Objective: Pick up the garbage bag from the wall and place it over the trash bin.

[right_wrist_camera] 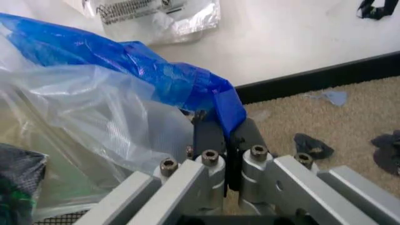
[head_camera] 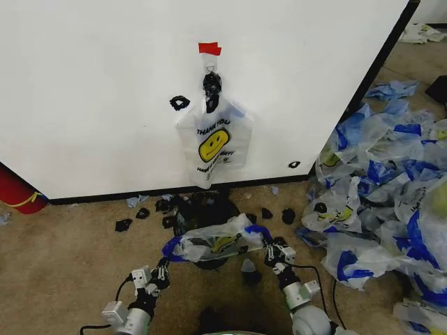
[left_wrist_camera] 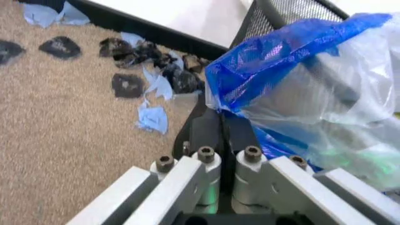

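Note:
A translucent white garbage bag (head_camera: pixel 218 241) with a yellow smiley and blue handles is stretched across the top of the black mesh trash bin (head_camera: pixel 207 209). My left gripper (head_camera: pixel 163 268) is shut on its left blue handle (left_wrist_camera: pixel 275 56). My right gripper (head_camera: pixel 272 250) is shut on the right blue handle (right_wrist_camera: pixel 187 84). The bin's mesh (left_wrist_camera: pixel 278 14) stands just behind the bag in the left wrist view. Another smiley bag (head_camera: pixel 213 143) hangs from a black clip (head_camera: pixel 211 84) under red tape (head_camera: pixel 209 48) on the white wall (head_camera: pixel 98 91), directly above the bin.
A big pile of similar bags (head_camera: pixel 380 188) covers the carpet at the right. Black scraps (head_camera: pixel 143 215) and blue shreds (left_wrist_camera: pixel 153 117) lie along the wall's black base strip (head_camera: pixel 105 197). A red rounded object (head_camera: pixel 17 192) sits at the far left.

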